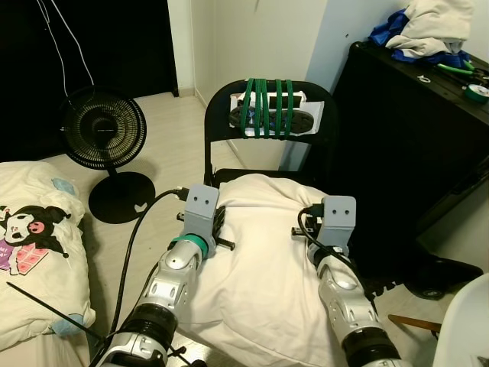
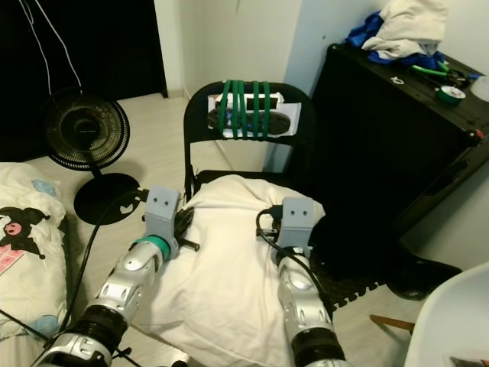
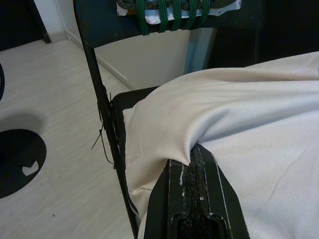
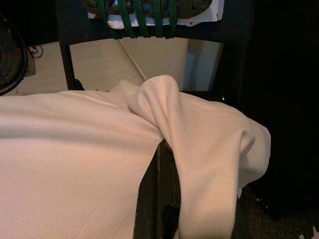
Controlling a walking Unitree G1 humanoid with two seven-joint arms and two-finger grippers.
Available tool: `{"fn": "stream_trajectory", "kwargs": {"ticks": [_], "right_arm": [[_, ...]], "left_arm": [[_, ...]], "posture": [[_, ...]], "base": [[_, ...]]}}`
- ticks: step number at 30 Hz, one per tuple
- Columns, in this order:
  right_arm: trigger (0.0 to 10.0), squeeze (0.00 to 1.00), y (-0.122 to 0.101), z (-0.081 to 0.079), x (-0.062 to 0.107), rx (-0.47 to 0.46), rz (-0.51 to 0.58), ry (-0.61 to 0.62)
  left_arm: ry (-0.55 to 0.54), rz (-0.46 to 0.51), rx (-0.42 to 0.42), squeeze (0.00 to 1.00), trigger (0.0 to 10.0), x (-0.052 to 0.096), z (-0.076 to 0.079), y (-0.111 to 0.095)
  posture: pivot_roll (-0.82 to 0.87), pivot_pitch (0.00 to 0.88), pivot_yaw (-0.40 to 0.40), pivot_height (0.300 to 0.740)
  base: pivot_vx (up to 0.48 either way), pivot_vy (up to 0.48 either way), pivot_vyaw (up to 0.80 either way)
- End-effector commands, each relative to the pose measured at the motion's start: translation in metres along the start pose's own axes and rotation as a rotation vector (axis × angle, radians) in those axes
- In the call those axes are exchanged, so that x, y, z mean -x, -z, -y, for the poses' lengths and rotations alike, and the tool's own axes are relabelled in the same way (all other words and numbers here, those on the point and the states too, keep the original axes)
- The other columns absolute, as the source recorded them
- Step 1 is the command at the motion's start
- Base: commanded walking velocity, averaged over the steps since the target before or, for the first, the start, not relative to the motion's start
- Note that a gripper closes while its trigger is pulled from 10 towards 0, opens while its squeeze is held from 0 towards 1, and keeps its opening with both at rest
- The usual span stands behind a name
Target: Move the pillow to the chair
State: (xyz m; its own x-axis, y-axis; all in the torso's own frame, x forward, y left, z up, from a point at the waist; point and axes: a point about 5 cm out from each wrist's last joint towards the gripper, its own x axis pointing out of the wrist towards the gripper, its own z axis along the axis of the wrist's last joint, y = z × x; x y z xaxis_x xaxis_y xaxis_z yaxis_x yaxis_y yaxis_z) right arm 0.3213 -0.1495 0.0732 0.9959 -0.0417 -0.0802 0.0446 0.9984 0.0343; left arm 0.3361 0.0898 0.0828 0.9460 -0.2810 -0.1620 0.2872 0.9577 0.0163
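A cream pillow (image 1: pixel 263 267) hangs between my two arms, and its far end lies on the seat of the black folding chair (image 1: pixel 218 115). Green straps (image 1: pixel 265 107) wrap the chair's backrest. My left gripper (image 3: pixel 195 152) is shut on the pillow's left edge, with fabric bunched over its fingertips beside the chair's left frame. On the right side, a fold of the pillow drapes over my right gripper (image 4: pixel 163 147), which is pinched shut on it. From the head, both wrists (image 1: pixel 200 210) (image 1: pixel 336 218) sit just short of the seat.
A black floor fan (image 1: pixel 103 126) stands left of the chair. A bed with cartoon-print bedding (image 1: pixel 30 245) is at my left. Close on the chair's right stands a black cabinet (image 1: pixel 412 130) with clothes (image 1: pixel 428 27) on top. A white rounded object (image 1: pixel 466 321) is at bottom right.
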Motion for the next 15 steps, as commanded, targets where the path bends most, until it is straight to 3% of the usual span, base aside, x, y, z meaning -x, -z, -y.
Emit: {"fn": "stream_trajectory", "kwargs": {"ticks": [1, 15], "right_arm": [[10.0, 0.0, -0.0062, 0.0064, 0.0006, -0.002, 0.047, 0.026], [10.0, 0.0, -0.0058, 0.0029, -0.0009, -0.001, 0.043, 0.015]], "left_arm": [[-0.024, 0.024, -0.004, 0.0, 10.0, 0.0025, -0.0022, -0.0007], [-0.04, 0.017, -0.01, 0.0, 10.0, 0.0053, -0.0064, 0.0035]], "posture": [[-0.08, 0.005, -0.001, 0.74], [-0.07, 0.0, -0.008, 0.74]], "base": [[0.0, 0.0, 0.0], [0.0, 0.0, 0.0]]}}
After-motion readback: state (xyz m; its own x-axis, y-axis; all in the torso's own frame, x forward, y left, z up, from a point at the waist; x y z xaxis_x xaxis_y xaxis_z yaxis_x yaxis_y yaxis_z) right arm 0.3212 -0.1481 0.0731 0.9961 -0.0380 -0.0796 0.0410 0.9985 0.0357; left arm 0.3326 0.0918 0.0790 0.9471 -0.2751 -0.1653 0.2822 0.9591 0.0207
